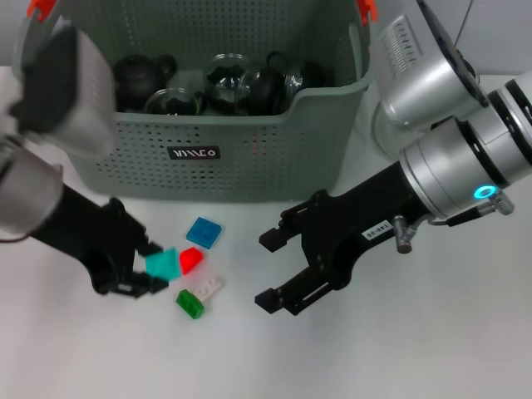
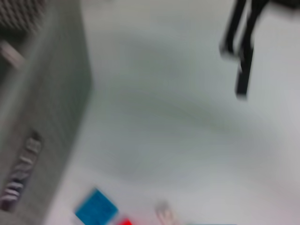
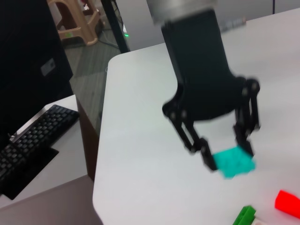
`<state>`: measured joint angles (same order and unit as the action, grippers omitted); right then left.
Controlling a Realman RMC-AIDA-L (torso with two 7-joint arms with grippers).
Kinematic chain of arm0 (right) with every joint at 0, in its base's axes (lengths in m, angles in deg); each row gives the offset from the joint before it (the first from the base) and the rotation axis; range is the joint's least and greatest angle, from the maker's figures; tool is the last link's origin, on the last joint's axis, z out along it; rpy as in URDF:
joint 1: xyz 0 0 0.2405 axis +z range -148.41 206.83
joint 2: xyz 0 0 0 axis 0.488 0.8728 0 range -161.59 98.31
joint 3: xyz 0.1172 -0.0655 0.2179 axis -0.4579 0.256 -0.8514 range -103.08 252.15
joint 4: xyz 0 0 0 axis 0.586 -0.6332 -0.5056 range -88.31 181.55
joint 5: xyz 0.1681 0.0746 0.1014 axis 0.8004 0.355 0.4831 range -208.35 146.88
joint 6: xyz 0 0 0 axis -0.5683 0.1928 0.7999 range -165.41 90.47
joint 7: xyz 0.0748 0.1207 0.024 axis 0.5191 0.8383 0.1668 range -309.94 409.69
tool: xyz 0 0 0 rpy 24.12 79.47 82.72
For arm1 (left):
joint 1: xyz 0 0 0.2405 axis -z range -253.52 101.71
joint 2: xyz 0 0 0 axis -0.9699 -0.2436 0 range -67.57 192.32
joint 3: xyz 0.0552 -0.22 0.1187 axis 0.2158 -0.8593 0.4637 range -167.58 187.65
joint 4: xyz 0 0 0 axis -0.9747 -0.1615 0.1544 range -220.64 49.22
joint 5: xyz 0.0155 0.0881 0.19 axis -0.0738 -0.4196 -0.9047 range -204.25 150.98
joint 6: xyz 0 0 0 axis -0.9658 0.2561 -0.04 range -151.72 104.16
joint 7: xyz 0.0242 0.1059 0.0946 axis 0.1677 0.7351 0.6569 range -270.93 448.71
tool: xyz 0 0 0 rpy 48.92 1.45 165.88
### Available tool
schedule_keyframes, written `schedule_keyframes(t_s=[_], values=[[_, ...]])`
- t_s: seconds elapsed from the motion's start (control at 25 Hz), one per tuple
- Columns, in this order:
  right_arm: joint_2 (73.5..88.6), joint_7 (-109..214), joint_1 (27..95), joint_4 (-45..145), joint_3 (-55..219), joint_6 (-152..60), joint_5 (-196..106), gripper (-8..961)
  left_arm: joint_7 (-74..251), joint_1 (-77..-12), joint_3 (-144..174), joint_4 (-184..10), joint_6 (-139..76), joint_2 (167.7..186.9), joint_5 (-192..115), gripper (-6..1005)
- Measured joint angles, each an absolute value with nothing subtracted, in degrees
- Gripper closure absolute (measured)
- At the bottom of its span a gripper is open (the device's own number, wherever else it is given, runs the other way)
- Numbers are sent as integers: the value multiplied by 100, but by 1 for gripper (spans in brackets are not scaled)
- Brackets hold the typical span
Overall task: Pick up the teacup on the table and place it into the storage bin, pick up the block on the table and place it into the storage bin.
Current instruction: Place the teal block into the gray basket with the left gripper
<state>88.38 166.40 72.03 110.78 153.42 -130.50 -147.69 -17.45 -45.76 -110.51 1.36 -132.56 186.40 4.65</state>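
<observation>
Red block (image 1: 190, 260), blue block (image 1: 204, 232) and green block (image 1: 190, 302) lie on the desk (image 1: 374, 349) before the storage bin (image 1: 249, 150). The left claw (image 1: 151, 268) is clamped on a teal block (image 1: 163, 263); the right claw (image 1: 273, 268) hangs nearby, fingers wide apart.

teal block (image 1: 163, 263) clamped, bin (image 1: 249, 162) behind

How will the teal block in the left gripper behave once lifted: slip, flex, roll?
Probably rigid: the teal block looks like flat hard plastic. Likely light, being thin. It could pivot or slip, since the left gripper seems to pinch only its edges, and it sits tilted. Rolling looks unlikely given its flat faces.
</observation>
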Motion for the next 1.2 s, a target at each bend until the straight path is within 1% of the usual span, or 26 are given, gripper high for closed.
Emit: schedule_keyframes(t_s=[0.12,0.28,0.44,0.64,0.68,0.8,0.84,0.92,1.04,1.2], values=[[8821,16577,7171,11078,15274,-13265,-14827,72,-1720,-4573,-11832,356,-13521,18597,970,556],[8800,16487,7083,11042,15243,-13457,-14935,72,-1737,-4515,-12752,309,-13604,18432,1872,544],[8816,16350,6969,11015,15236,-13508,-15033,71,-1754,-4341,-13280,-67,-13508,18286,2477,533],[8849,16100,6740,11049,15152,-13537,-14970,71,-1861,-3981,-13469,-786,-12820,18125,2800,518],[8850,16066,6702,11064,15137,-13540,-14945,71,-1941,-3793,-13450,-1086,-12518,18064,2832,516],[8848,15994,6640,11075,15120,-13548,-14904,71,-2057,-3550,-13416,-1442,-12155,17987,2801,507],[8845,15958,6614,11076,15113,-13551,-14897,71,-2057,-3550,-13416,-1442,-12155,17987,2801,504],[8845,15892,6582,11076,15088,-13562,-14881,71,-2119,-3326,-13369,-1800,-11837,17906,2771,498],[8842,15876,6566,11081,15012,-13607,-14855,71,-2181,-3273,-13215,-1881,-11639,17898,2715,490],[8842,15881,6566,11116,14956,-13679,-14846,71,-2234,-3298,-12913,-1841,-11390,17940,2637,478]])
